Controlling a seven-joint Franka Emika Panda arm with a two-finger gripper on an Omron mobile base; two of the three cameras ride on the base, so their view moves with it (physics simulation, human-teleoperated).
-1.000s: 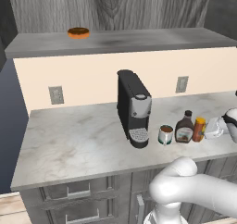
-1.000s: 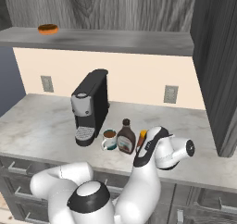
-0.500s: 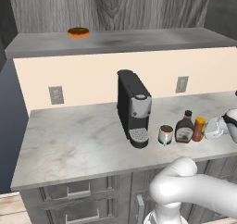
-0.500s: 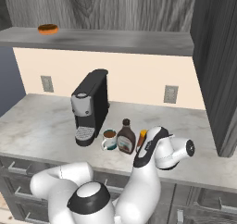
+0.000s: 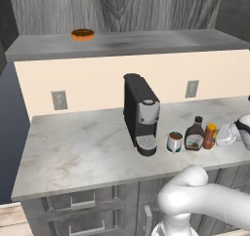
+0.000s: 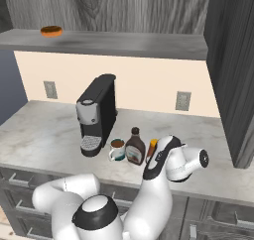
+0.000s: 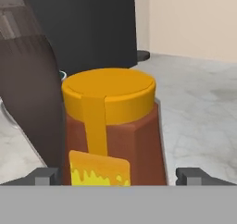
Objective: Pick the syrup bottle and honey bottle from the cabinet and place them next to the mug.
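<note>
— On tabletop: honey bottle (image 7: 111,130), beside syrup bottle (image 5: 195,134) and mug (image 5: 175,142)?
— Yes. End effector (image 7: 119,176) stood wide, tips flanking it, gripping nothing. Best retreated straight back, brushing neither bottle.

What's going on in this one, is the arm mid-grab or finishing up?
It looks like finishing up. The syrup bottle and the honey bottle both stand on the marble counter in a row to the right of the mug, by the coffee machine. The pincer sits around the honey bottle with its fingertips spread clear of its sides, so the bottle appears released. A doughnut lies on the cabinet ledge above.
</note>
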